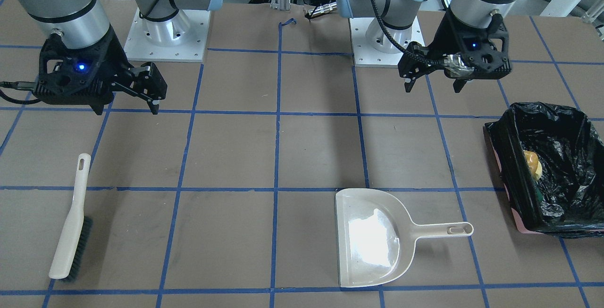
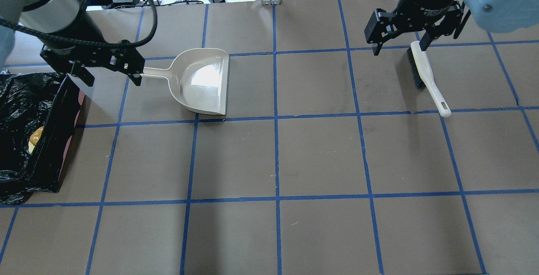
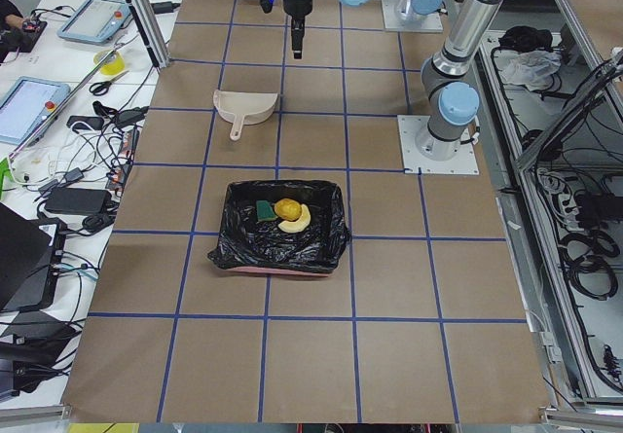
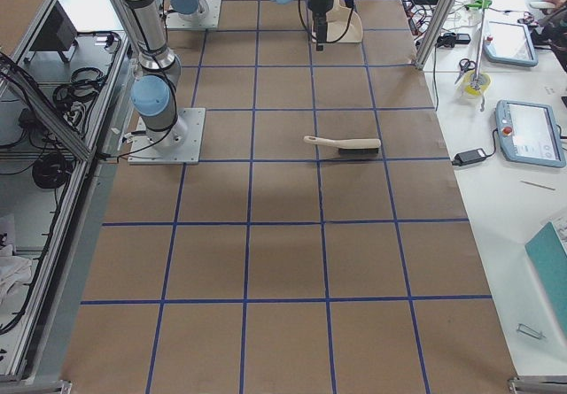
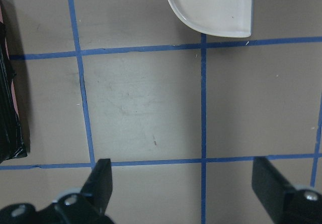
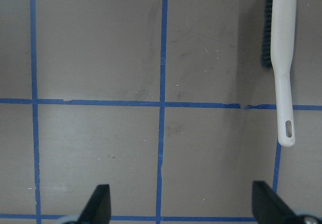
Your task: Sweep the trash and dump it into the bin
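The bin [image 1: 566, 129], lined with a black bag, stands at the table's end on my left; it also shows in the overhead view [image 2: 54, 140] and the exterior left view [image 3: 234, 248]. Inside lie the trash pieces: a brown potato [image 3: 286, 207] and a curved tan-yellow piece [image 3: 296, 223]; one piece peeks out in the front view [image 1: 532, 162]. My left gripper [image 2: 113, 77] is open and empty above bare table, beside the bin. My right gripper [image 2: 400, 47] is open and empty above bare table beside the brush.
The beige dustpan [image 2: 202, 81] lies empty on the table. The beige brush [image 2: 425, 73] with dark bristles lies flat to one side of my right gripper. A green piece [image 3: 265, 209] also lies in the bin. Blue tape lines grid the brown table.
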You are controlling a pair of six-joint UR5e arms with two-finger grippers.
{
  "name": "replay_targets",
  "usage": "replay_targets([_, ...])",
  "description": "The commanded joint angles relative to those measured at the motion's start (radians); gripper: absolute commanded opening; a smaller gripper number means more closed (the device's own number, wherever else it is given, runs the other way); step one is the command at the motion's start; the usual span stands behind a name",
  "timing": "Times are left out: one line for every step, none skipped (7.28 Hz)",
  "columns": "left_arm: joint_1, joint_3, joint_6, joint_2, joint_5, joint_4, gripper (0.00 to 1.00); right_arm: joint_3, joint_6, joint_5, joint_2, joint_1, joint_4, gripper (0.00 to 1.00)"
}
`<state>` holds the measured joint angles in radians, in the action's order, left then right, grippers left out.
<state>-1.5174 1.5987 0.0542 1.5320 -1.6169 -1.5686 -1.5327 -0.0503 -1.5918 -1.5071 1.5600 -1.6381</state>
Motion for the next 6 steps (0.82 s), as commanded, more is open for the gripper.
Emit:
replay_targets([-0.036,-0.025,-0.05,0.011,-0.003,0.002,1.0,-0.032,0.0,-0.002,-0.016,0.0,-0.006,1.0])
replay_targets([-0.033,-0.025,-0.051,-0.001,-0.005,0.004,1.0,-0.034,0.001,-0.001,-0.019,0.0,-0.009,1.0])
replay_targets([-0.017,-0.026,-0.039,0.005,0.0,0.005,1.0,-0.035,0.0,-0.002,-0.019,0.0,-0.009,1.0])
replay_targets([-0.006,-0.026,-0.033,0.007,0.038,0.005,1.0,-0.035,0.0,-0.002,-0.019,0.0,-0.008,1.0])
replay_targets([0.003,-0.026,-0.025,0.013,0.049,0.019,1.0,-0.035,0.0,-0.002,-0.019,0.0,-0.008,1.0])
replay_targets([0.002,-0.025,-0.04,0.014,0.048,0.028,1.0,-0.035,0.0,-0.002,-0.019,0.0,-0.005,1.0])
